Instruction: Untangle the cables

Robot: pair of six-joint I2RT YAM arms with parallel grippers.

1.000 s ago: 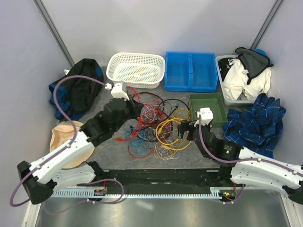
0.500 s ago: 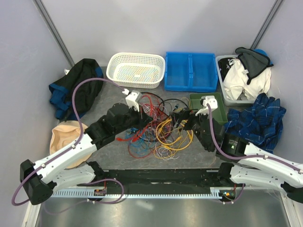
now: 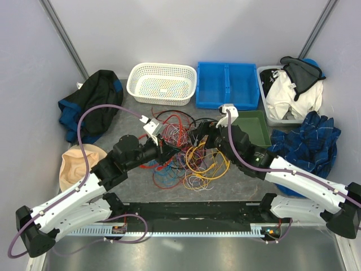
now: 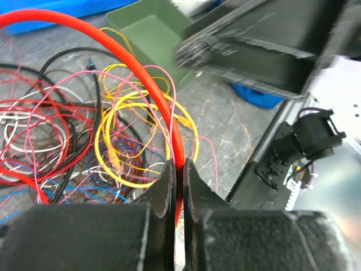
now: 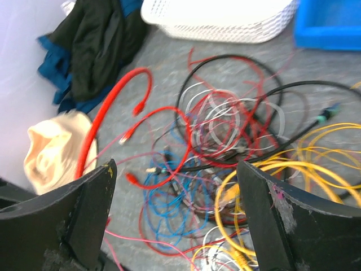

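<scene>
The cables (image 3: 186,158) lay in one tangled heap at the centre of the tabletop (image 3: 130,121): thin red, pink, white, blue and black wires on the left side, and loose yellow loops (image 3: 206,161) on the right. Small plugs showed on several ends.

A thicker red cable (image 4: 163,113) rose from the heap in a high arc. The left gripper (image 4: 179,169) had its jaws clamped together on it, over the middle of the heap. The right gripper (image 5: 176,166) hung over the far right part of the heap with its jaws wide apart. Whether they touched any wire could not be told.

Along the far side stood a white lattice basket (image 3: 162,83), a blue two-compartment bin (image 3: 227,84) and a grey bin (image 3: 264,93) holding white and dark clothing. A green tray (image 3: 251,127) sat just right of the heap.

A dark garment (image 3: 93,101) and a tan hat (image 3: 70,164) lay to the left, and a blue plaid cloth (image 3: 307,144) to the right.

A small board (image 3: 118,230) on the near rail showed detail too small to read.
</scene>
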